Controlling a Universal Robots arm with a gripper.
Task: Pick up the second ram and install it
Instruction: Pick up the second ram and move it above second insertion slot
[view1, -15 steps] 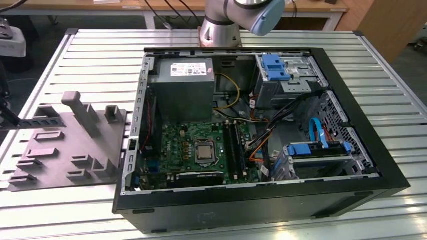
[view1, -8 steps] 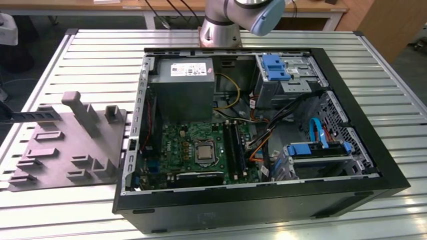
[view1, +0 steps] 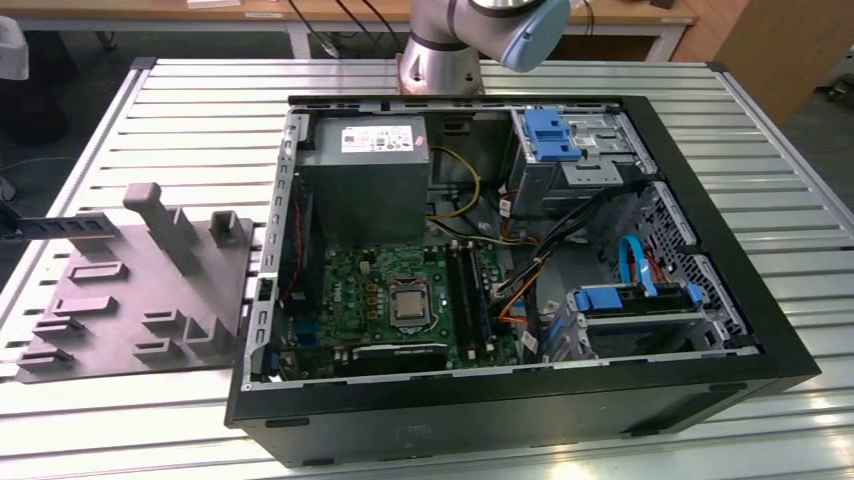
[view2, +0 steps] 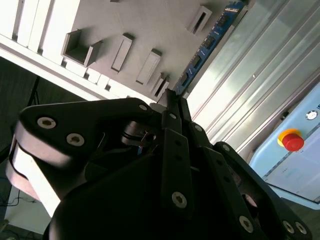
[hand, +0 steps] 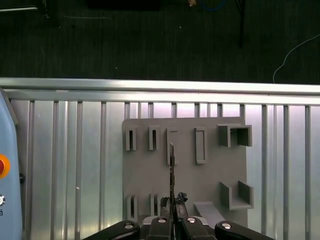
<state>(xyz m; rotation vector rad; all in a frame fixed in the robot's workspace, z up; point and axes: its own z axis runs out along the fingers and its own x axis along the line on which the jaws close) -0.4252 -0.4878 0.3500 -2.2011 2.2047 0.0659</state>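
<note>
The jaws are closed tight on the second ram (view2: 209, 46). In the second wrist view the gripper (view2: 172, 96) has its fingers (view2: 176, 145) meeting on the strip's two flat faces, with only the board between them.

Take the grey tray (view1: 100, 325) as the landmark and read the exterior view from its left. The tray lies on the slatted metal table (view1: 441, 85). Just beside it, to the exterior view's right, stands the open computer case (view1: 534, 415). Well inside the case sit the motherboard (view1: 380, 275) and its black slot rails (view1: 470, 290).

The ram is over the tray, not the case. In the first wrist view the ram (hand: 171, 170) shows edge-on. It runs out from the fingertips across the tray's middle, toward the row of slots nearest the table edge, parallel to the slats. In the second wrist view the same strip lines up with the tray's border instead. From that mismatch I judge it hangs clear above the tray, lifted out of its slot.

Its long axis follows the slats, while the rails run across them. So ram and rails lie roughly at right angles, with the rails off to the exterior view's right of the tray.
</note>
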